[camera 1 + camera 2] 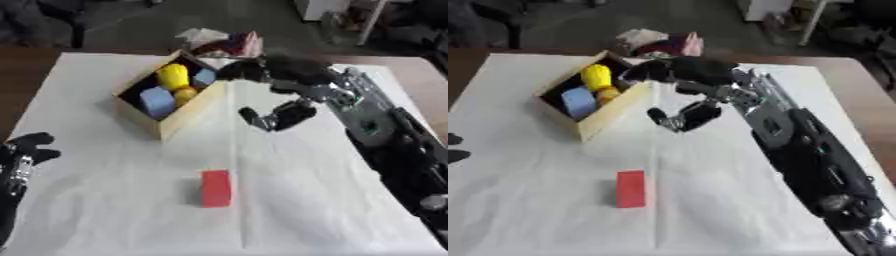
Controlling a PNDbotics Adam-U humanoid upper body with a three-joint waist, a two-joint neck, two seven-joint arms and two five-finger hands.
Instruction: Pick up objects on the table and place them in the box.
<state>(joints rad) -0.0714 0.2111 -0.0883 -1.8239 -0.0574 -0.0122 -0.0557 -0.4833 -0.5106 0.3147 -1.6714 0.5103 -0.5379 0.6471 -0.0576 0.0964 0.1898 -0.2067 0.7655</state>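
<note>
Red block (215,188) lies well below right hand (278,75) (open).

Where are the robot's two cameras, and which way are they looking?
Left eye view: in the head, looking down at the white table; left hand raised at the left edge, right arm reaching in.
Right eye view: beside it, same downward look; right hand open by the box, left hand barely showing.
Both show the box and the red block.
</note>
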